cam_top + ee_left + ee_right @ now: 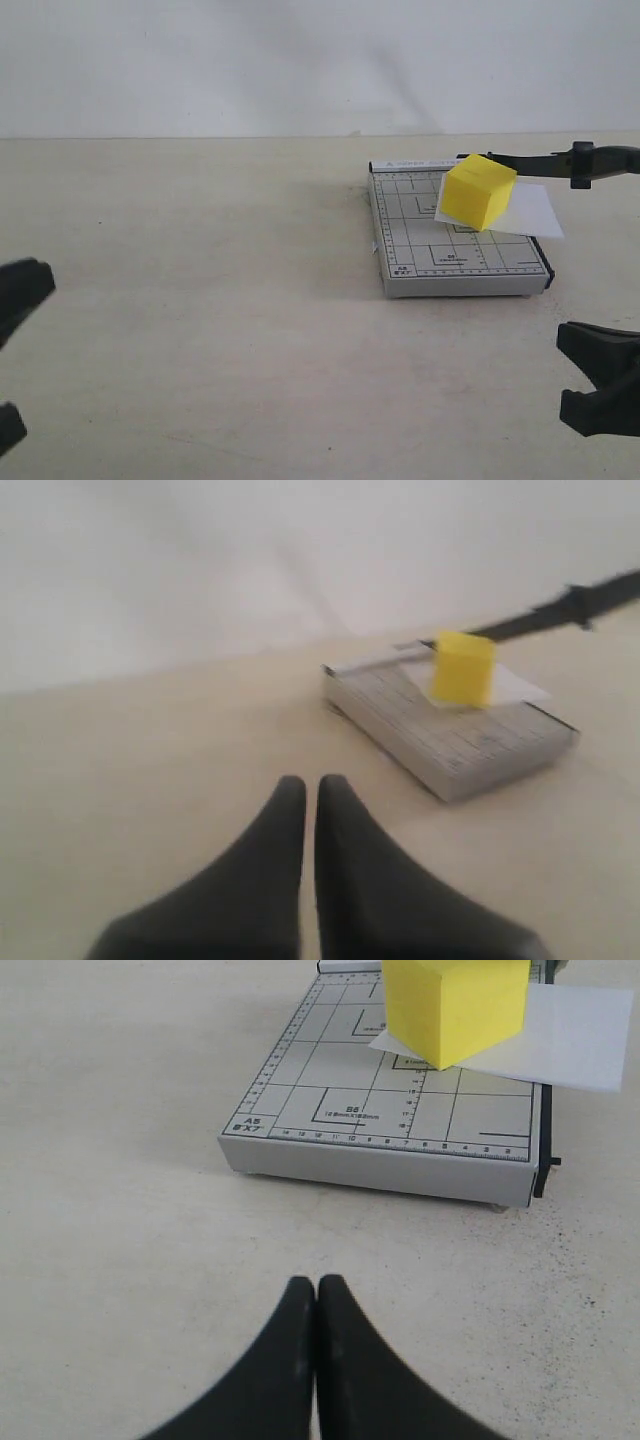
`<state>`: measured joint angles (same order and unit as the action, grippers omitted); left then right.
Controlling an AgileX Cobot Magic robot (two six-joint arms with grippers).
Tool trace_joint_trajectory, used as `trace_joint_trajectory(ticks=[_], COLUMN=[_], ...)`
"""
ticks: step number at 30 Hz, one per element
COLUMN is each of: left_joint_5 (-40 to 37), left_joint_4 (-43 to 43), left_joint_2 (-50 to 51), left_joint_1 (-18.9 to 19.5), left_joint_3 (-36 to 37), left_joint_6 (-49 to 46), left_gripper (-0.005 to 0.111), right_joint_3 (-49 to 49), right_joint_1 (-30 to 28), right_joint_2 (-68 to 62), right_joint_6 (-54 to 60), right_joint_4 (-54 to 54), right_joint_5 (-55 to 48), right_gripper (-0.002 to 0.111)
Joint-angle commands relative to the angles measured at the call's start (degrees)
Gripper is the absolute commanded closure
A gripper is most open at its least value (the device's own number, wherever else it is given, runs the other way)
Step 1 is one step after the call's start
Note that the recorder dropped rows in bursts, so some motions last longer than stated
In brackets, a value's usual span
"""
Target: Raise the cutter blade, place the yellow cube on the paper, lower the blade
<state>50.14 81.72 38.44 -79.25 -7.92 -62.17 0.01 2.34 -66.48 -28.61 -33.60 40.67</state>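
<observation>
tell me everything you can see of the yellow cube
The cube is bright yellow, solid-looking and matte, with sharp edges and plain faces. It sits on the paper, at the trimmer's far end, an edge turned toward the exterior camera. The blade runs behind it; contact there is unclear. Nothing else touches it.
</observation>
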Motion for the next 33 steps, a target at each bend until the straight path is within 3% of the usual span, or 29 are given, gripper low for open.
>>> trace_joint_trajectory(ticks=[1,2,4,7,9,14,18,31,33], left_joint_5=[3.14,-11.19,-28.23,-46.36,-52.40,-60.01,-58.49,-55.77,-56.96], left_joint_4=[-2.78,-7.32,-15.46,-18.10,-18.91,-28.92,-37.25,-37.67,-37.67], left_joint_2=[3.22,3.22,3.22,3.22,3.22,3.22,3.22,2.93,1.78], left_joint_1=[-0.16,-0.16,-0.16,-0.16,-0.16,-0.16,0.06,0.22,3.89], left_joint_3=[-0.43,-0.43,-0.43,-0.91,-1.74,-1.74,-1.74,-2.13,-2.13], left_joint_6=[2.33,2.11,0.93,4.37,4.11,-3.22,-4.82,-4.96,-4.96], left_gripper=[0.102,0.102,0.102,0.102,0.102,0.102,0.102,0.102,0.102], right_joint_3=[-0.18,-0.18,-0.18,-0.18,-0.18,-0.18,-0.18,-0.18,-0.18], right_joint_1=[-0.08,-0.08,-0.08,-0.08,-0.08,-0.08,-0.08,-0.08,-0.08], right_joint_2=[0.08,0.08,0.08,0.08,0.08,0.08,0.08,0.08,0.08], right_joint_6=[0.18,0.18,0.18,0.18,0.18,0.18,0.18,-0.86,-0.86], right_joint_4=[-0.28,-0.28,-0.28,-0.25,-0.25,-0.25,-0.25,0.00,-0.34], right_joint_5=[-0.04,-0.04,-0.04,0.07,0.07,0.19,0.19,0.98,1.10], right_gripper=[0.109,0.109,0.109,0.109,0.109,0.109,0.109,0.109,0.109])
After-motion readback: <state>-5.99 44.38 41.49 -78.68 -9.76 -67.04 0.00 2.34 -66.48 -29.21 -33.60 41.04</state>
